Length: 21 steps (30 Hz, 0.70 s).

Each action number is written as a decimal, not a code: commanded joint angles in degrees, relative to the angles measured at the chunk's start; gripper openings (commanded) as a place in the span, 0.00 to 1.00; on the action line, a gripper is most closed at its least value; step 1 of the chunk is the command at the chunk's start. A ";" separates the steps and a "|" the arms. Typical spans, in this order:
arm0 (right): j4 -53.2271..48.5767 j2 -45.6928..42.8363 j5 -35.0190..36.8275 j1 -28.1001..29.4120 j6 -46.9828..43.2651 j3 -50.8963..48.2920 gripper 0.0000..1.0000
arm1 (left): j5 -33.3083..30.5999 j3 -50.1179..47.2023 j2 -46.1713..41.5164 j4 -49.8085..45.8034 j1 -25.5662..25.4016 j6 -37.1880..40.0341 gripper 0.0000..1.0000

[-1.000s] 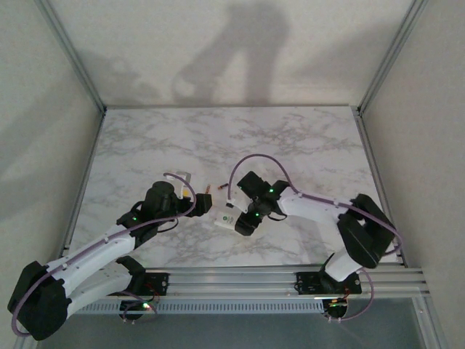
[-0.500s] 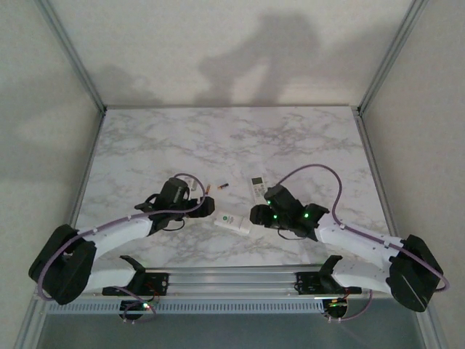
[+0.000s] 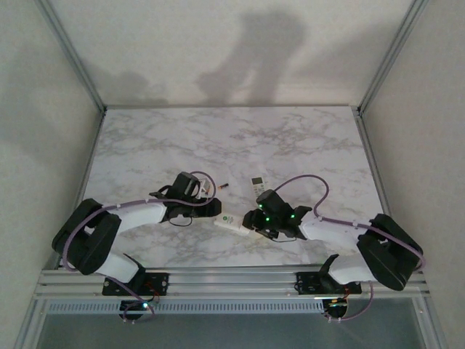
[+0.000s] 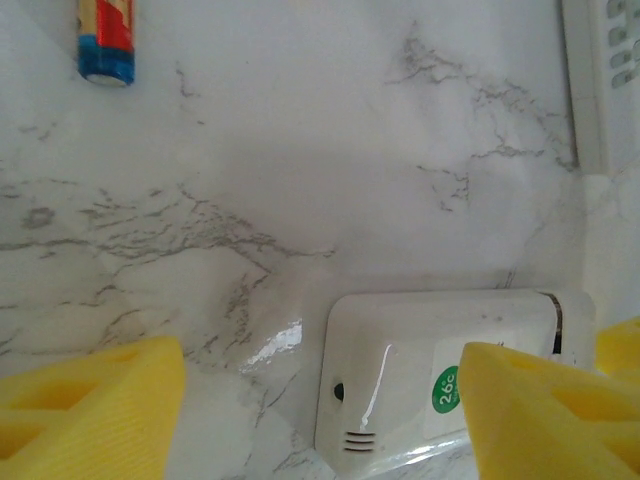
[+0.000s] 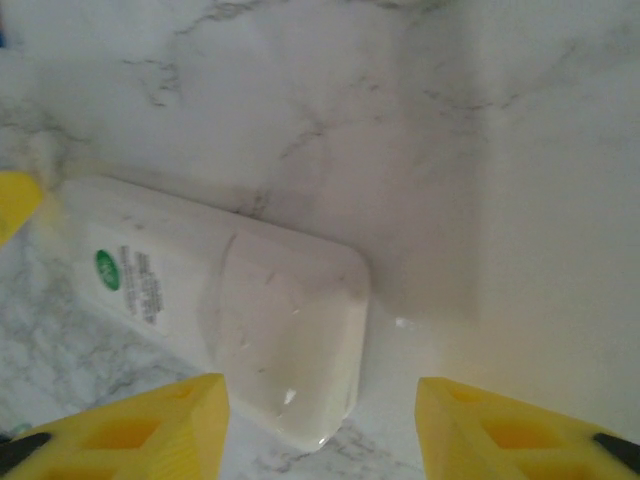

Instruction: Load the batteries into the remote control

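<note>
Left gripper: spread; remote end between pads, not pinched.
Right gripper: spread, straddling the other end.
Handling: probably light, rigid, glossy-slippery; pinch the long edges.

Left arm: was raised, with its elbow in the lower left corner of the frame. It now lies low over the table, elbow at left centre.
Left gripper: has shifted slightly right, toward the left end of the remote control. Its fingers are closer together than before, with a wide gap left.
Right arm: has dropped from a high arch over frame centre. It now reaches in low from the lower right.
Right gripper: has turned, staying at the right end of the remote control. The finger gap is reduced but not closed.
Second handset: was hidden behind the right arm and is now exposed, just above the right gripper in the frame.
Wall shadow: has drifted right.
</note>
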 commanded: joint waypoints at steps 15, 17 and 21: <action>-9.90 6.03 1.98 0.32 -5.35 6.91 0.46 | 2.19 1.69 3.10 -1.39 -0.55 1.70 0.72; -10.27 6.74 1.56 0.29 -5.74 6.96 0.46 | 2.19 1.61 3.26 -1.31 -0.61 1.77 0.72; -11.56 7.72 1.35 0.29 -6.03 7.35 0.46 | 2.23 1.39 3.43 -1.12 -0.63 1.74 0.72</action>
